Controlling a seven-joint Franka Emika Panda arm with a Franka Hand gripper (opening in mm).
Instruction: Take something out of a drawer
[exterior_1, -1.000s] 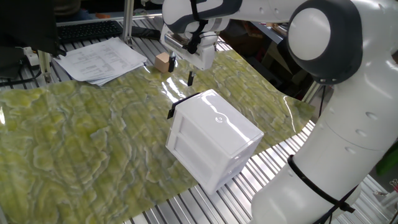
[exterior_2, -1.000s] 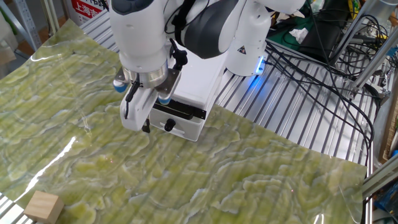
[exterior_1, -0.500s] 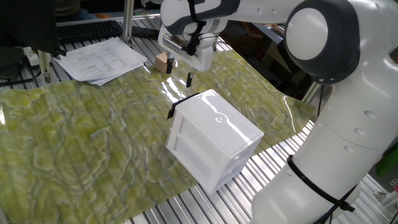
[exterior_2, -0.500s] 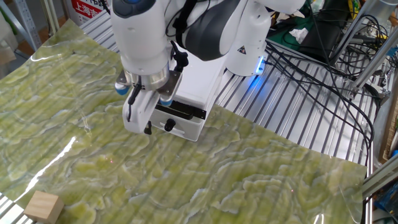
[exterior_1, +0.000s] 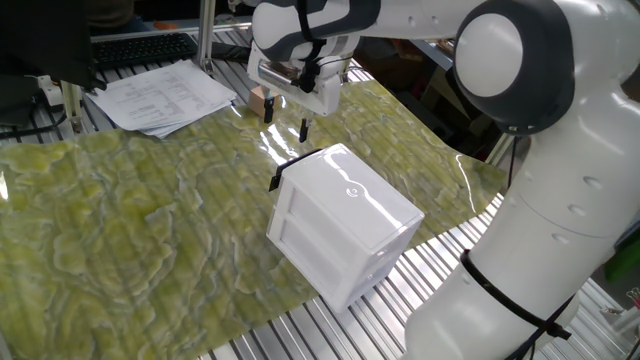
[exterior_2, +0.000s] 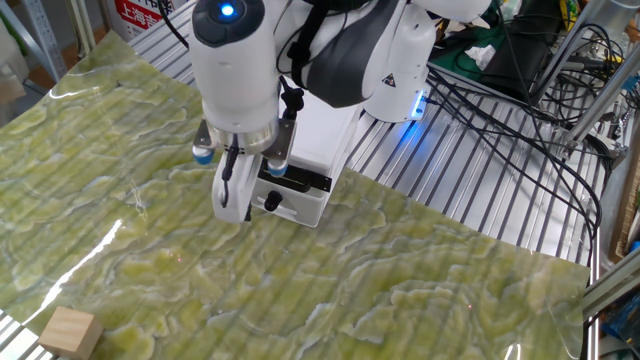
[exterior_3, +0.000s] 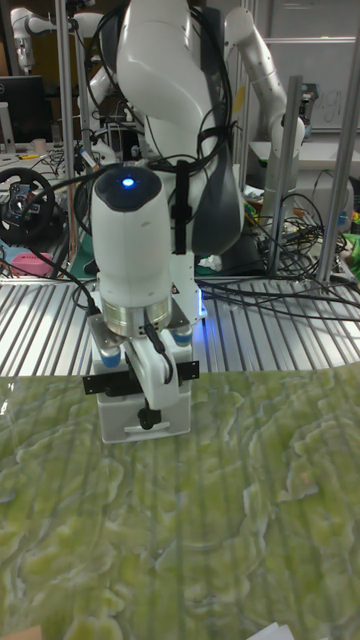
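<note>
The small pale wooden cube (exterior_1: 257, 99) lies on the green mat beyond the white two-drawer box (exterior_1: 345, 215), partly hidden by my hand. In the other fixed view the cube (exterior_2: 68, 332) sits at the bottom left, far from the box (exterior_2: 300, 195). The upper drawer (exterior_2: 296, 180) looks pushed in, with a small black handle (exterior_2: 270, 201) on the box front below it. My gripper (exterior_1: 286, 118) hangs just in front of that face, above the mat. It is open, with nothing between its fingers. In the other fixed view the gripper (exterior_2: 239, 208) is just left of the handle.
A stack of papers (exterior_1: 165, 95) and a keyboard (exterior_1: 140, 48) lie past the mat's far edge. Cables (exterior_2: 520, 90) run over the slatted metal table behind the box. My white arm (exterior_1: 520, 150) rises to the right of the box.
My gripper has shifted a little sideways in front of the box face, staying open. The box and the cube have not moved.
</note>
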